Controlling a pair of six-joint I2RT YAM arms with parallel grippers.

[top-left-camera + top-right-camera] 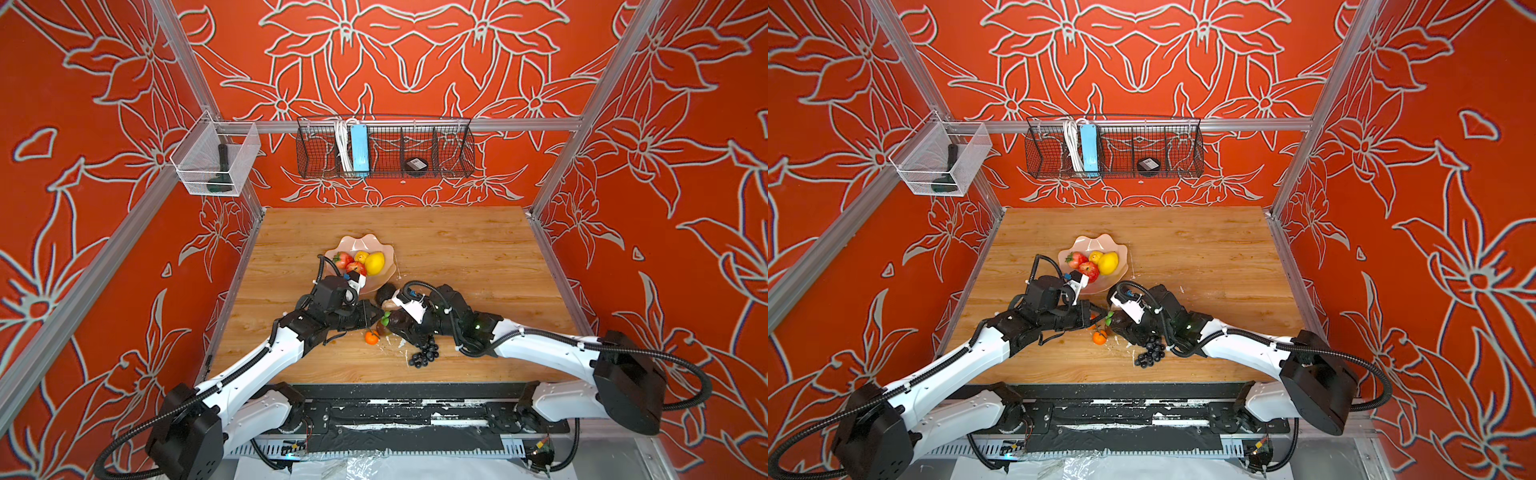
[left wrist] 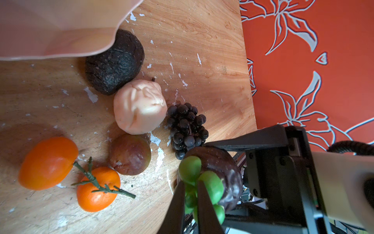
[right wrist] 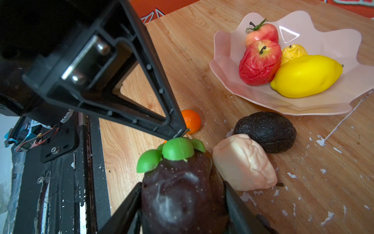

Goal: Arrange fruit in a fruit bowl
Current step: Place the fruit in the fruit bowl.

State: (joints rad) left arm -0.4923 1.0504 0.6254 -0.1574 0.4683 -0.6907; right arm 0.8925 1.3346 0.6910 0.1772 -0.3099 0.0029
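Right wrist view: right tool (image 3: 182,202) clamps dark purple fruit (image 3: 178,182), mid-width; left tool (image 2: 191,194), narrow, pinches its green calyx (image 2: 210,186); fruit bowl (image 3: 303,105) sits just beyond, far-right, partly filled. Handover, prob.: check left pinch is firm before right lets go; calyx may slip.

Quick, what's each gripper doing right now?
Left gripper: closed, pinching the green leaves of the purple fruit.
Right gripper: closed around that same purple fruit, holding it.

robot lab cell, aluminium frame (image 1: 519,124), orange floral walls (image 1: 415,62), wooden tabletop (image 1: 457,249), wire basket (image 1: 451,145)
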